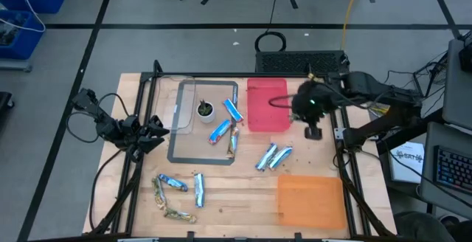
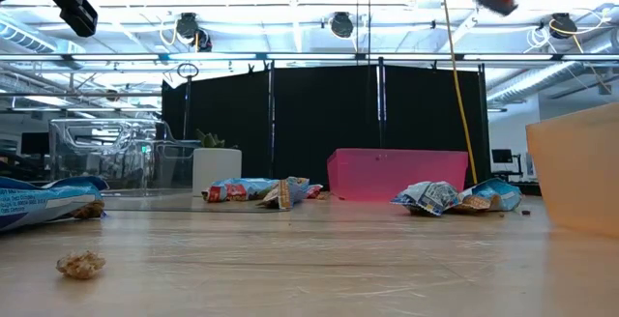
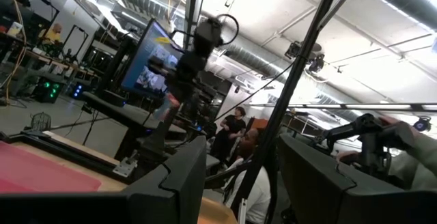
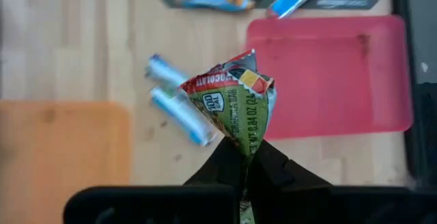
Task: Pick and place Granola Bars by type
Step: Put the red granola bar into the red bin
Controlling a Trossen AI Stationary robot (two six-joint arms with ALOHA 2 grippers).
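Right hand: the right hand (image 4: 247, 157) is closed on one granola bar (image 4: 235, 104), pinched by its lower end, wrapper sticking up past the fingertips.
Held bar: up in the air just beside the pink tray (image 1: 267, 105), at its edge nearer the orange tray (image 1: 310, 200).
Writing: green wrapper reads "0.84 OZ" (other print too small).
Other bars: two blue bars (image 1: 273, 156) lie on the bench (image 1: 243, 198) between the two trays.
Left hand: the left hand (image 1: 153, 133) waits well apart from the pink tray; fingers spread.

Granola Bars (image 1: 273, 156) lie between the pink bin (image 1: 267, 106) behind and orange bin (image 1: 310, 200) in front.
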